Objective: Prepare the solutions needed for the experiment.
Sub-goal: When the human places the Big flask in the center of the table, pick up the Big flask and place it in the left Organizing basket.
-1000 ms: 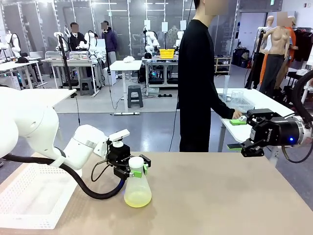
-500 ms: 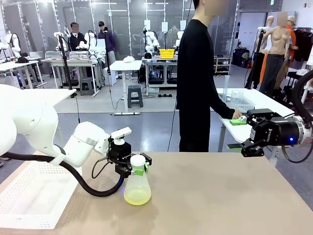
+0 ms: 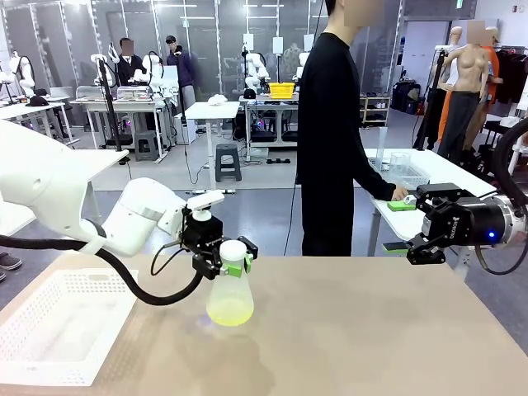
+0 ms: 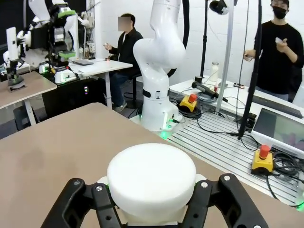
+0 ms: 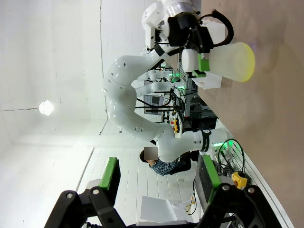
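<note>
A frosted, translucent plastic conical flask (image 3: 230,299) with a broad rounded base and a narrow neck is seen at the left-centre of the smooth, matte tan tabletop (image 3: 371,330). A small volume of pale yellow-green watery solution (image 3: 229,312) fills its bottom part, and a faint glow is cast on the tabletop beneath it. The neck is topped by a smooth white round cap (image 4: 151,176), seen from above in the left wrist view as a plain matte disc. The flask is held slightly clear of the table.

The left gripper (image 3: 226,265), black with green pads, is clamped tightly on the neck of the flask just under the cap, one finger on either side. In the right wrist view the same flask (image 5: 232,61) is seen sideways, gripped by that far gripper.

A white perforated plastic basket (image 3: 58,326), rectangular and shallow, lies at the table's left edge, well apart from the flask.

The right gripper (image 3: 406,226) is held above the table's far right corner with its jaws spread wide and nothing between them; its green pads (image 5: 111,176) are seen well apart in the right wrist view. A person in black clothing (image 3: 332,124) stands at the far side.
</note>
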### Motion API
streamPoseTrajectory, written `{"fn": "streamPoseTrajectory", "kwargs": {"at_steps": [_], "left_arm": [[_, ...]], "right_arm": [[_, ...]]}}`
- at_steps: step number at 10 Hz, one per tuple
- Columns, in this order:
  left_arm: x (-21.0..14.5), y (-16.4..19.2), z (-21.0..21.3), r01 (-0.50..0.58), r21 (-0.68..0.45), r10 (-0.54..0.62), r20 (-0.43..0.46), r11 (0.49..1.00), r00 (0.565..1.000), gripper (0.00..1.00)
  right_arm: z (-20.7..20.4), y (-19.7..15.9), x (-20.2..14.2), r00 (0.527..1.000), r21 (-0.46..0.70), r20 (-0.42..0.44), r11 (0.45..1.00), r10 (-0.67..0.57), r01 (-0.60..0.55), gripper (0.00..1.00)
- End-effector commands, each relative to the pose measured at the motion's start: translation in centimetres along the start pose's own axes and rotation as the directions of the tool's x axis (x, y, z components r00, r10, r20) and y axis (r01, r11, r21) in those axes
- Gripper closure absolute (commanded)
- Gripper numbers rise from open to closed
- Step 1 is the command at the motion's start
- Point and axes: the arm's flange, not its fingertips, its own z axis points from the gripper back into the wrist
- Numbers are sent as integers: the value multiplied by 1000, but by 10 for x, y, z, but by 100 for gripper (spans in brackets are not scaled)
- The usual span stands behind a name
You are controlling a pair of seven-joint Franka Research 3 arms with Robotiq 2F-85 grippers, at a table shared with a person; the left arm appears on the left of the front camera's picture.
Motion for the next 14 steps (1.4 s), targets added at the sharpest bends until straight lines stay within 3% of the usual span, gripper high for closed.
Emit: {"fn": "streamPoseTrajectory", "kwargs": {"at_steps": [1,5,8,9,11,14], "left_arm": [[31,-12,1,-26,-27,25,-41,999,999,95],[90,-40,39,57,21,-56,-81,998,995,95],[104,-85,103,10,140,6,-113,990,994,95],[107,-104,130,60,173,-40,-118,983,992,95],[114,-153,183,113,300,-81,-114,947,990,95],[107,-227,255,115,508,-94,-67,854,993,95]], "right_arm": [[0,2,1,1000,10,0,1000,4,-4,15],[0,2,1,1000,10,0,1000,4,-4,15],[0,2,1,1000,10,0,1000,4,-4,15],[0,2,1,1000,10,0,1000,4,-4,15],[0,2,1,1000,10,0,1000,4,-4,15],[0,2,1,1000,10,0,1000,4,-4,15]]}}
